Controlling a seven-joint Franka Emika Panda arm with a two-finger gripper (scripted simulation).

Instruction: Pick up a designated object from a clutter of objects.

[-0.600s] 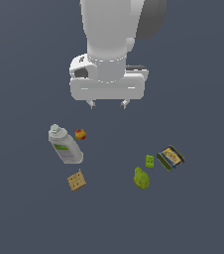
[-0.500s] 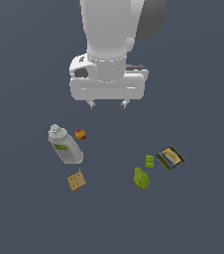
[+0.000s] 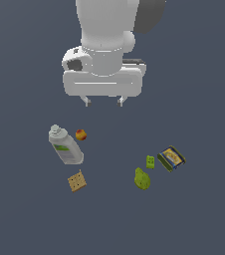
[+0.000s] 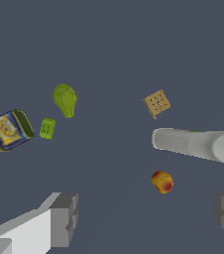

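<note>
Exterior view: open gripper high above scattered clutter, pear untouched

Exterior view, going from its left to its right across the dark grey-blue floor (image 3: 30,219): a grey-white plastic bottle with a green label (image 3: 65,146) lies on its side, cap pointing away from the camera. Just beside its upper end sits a tiny red-and-yellow ball (image 3: 80,134), close to the bottle but apart from it. Nearer the camera, below the bottle, lies a flat tan cracker square (image 3: 76,181), dotted with small holes and turned at a slight angle.

Above this group hangs the white Franka gripper (image 3: 103,102), its two short fingertips (image 3: 87,102) spread wide with nothing between them, well clear of every item on the floor.

Further towards the exterior view's right lies the small yellow-green pear with dull mottled skin (image 3: 142,179), narrow end pointing away from the camera, resting free on the floor. Just beyond it is a small flat bright-green rectangular block (image 3: 150,161), near the pear but not touching. Beside the block, rightmost of all, lies a blue-and-yellow box (image 3: 171,158), turned diagonally.

The wrist view confirms the layout: the pear (image 4: 65,99) lies near the block (image 4: 47,128) and box (image 4: 9,130), well apart from the bottle (image 4: 198,144), ball (image 4: 162,181) and cracker (image 4: 156,103), with the grey finger pads (image 4: 64,220) wide apart
</note>
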